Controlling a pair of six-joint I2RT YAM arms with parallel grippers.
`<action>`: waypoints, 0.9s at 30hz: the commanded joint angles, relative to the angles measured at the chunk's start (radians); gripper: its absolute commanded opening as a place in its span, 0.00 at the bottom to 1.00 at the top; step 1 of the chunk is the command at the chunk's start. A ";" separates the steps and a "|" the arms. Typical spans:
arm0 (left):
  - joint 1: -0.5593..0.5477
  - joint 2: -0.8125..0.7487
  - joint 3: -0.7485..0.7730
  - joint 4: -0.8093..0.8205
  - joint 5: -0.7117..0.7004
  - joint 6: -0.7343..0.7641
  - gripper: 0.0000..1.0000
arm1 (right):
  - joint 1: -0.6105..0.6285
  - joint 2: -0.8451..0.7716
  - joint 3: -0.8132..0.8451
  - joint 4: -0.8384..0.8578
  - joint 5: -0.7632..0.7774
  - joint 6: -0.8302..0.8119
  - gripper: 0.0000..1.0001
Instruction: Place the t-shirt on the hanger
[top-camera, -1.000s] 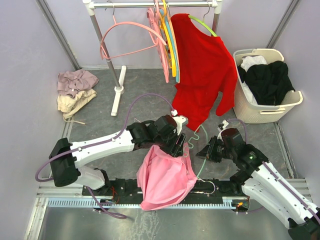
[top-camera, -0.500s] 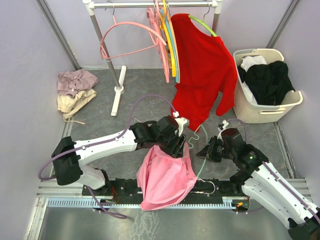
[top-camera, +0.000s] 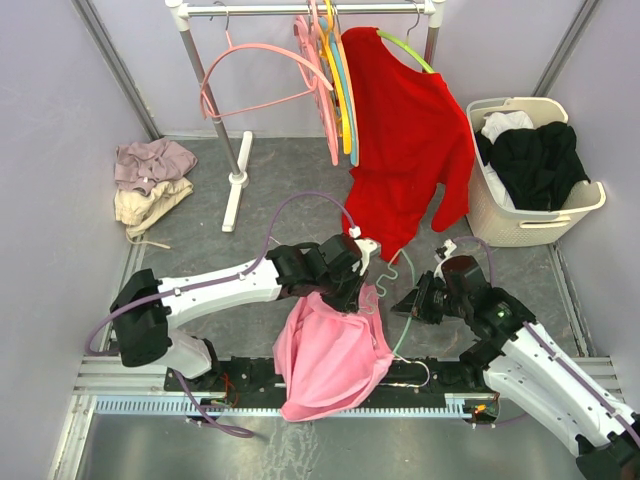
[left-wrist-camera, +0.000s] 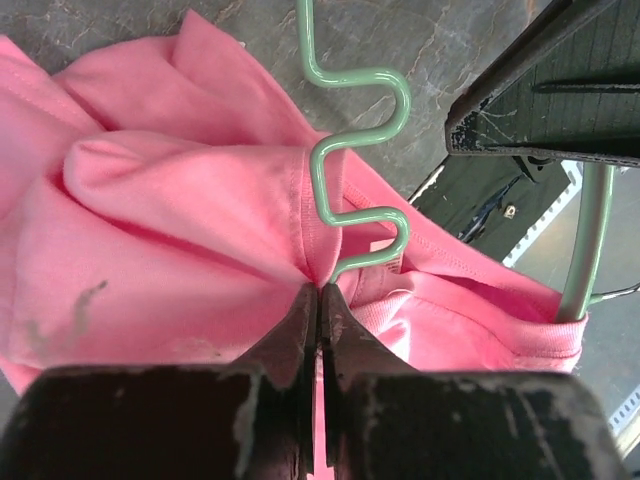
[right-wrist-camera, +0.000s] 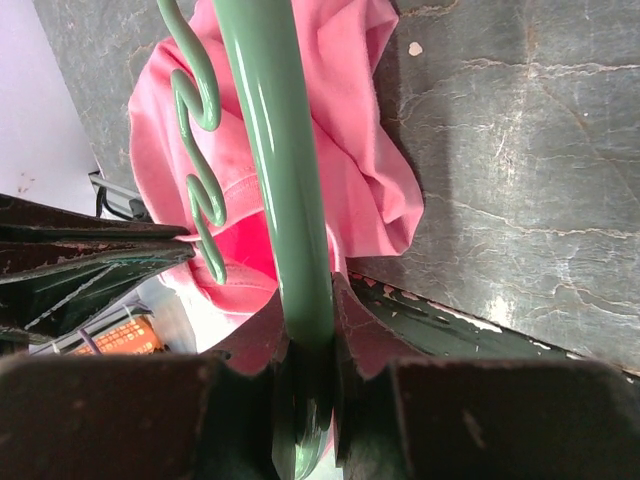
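Observation:
The pink t-shirt (top-camera: 330, 355) lies bunched on the floor between the two arms and spills over the front rail. The pale mint-green hanger (top-camera: 404, 322) rests against its right side. In the left wrist view the wavy bar of the hanger (left-wrist-camera: 360, 140) crosses the folds of the t-shirt (left-wrist-camera: 180, 230). My left gripper (left-wrist-camera: 320, 290) is shut on a fold of the shirt just below that bar, at the top edge of the shirt (top-camera: 362, 298). My right gripper (right-wrist-camera: 308, 300) is shut on the hanger's thick arm (right-wrist-camera: 280, 170), to the right of the shirt (top-camera: 410, 303).
A clothes rack (top-camera: 215, 110) at the back carries pink hangers (top-camera: 325, 70) and a red shirt (top-camera: 405, 140) on a lime hanger. A cream basket (top-camera: 520, 215) of dark and white clothes stands at right. A beige pile of clothes (top-camera: 148, 180) lies at left.
My left gripper has closed on the pink fabric after standing open, and its arm has shifted slightly right. The right arm and the hanger have stayed put.

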 joint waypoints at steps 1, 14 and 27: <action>0.004 -0.004 0.062 -0.018 -0.074 0.018 0.03 | 0.006 0.007 0.049 0.080 -0.018 0.014 0.01; 0.169 0.015 0.210 0.071 -0.312 0.116 0.03 | 0.005 0.293 0.186 0.259 0.083 -0.064 0.01; 0.269 0.203 0.396 0.214 -0.326 0.214 0.03 | 0.003 0.468 0.362 0.292 0.045 -0.211 0.01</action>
